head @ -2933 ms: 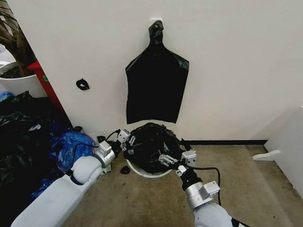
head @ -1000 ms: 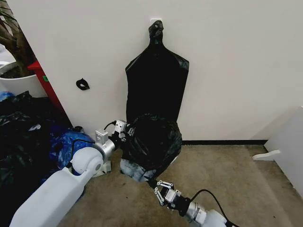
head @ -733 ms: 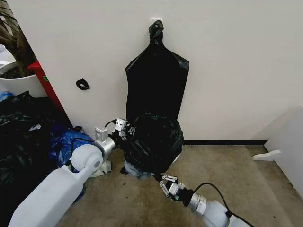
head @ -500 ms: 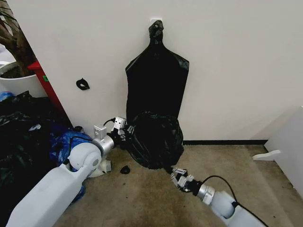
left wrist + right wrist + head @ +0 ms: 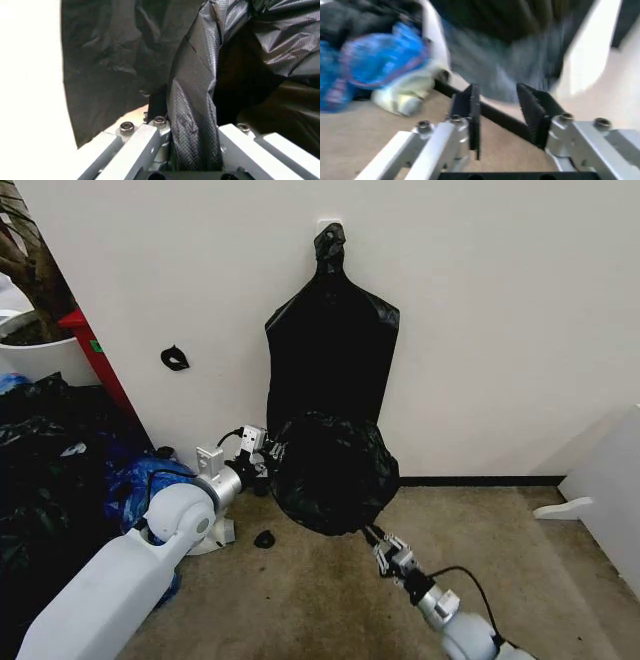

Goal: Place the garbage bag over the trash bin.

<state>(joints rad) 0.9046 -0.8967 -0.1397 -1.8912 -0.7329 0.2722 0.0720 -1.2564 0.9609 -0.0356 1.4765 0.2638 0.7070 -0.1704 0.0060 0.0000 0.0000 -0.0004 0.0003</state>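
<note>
The garbage bag hangs as a rounded, crinkly black bulge just above the floor, in front of the wall. My left gripper is at the bag's left edge. In the left wrist view, a fold of the garbage bag is pinched between the shut left gripper. My right gripper is in the air, below and right of the bag. Its fingers stand open with nothing between them. The trash bin is partly hidden.
A flat black bag bundle hangs on the wall behind. Blue bags and a dark pile lie at the left, by a white plant pot. A small black scrap lies on the floor. A white panel stands at the right.
The bag has been drawn over the bin's rim, its edge still in my left gripper. My right gripper let go and dropped away to the lower right. The white rim seen earlier is gone from sight.
</note>
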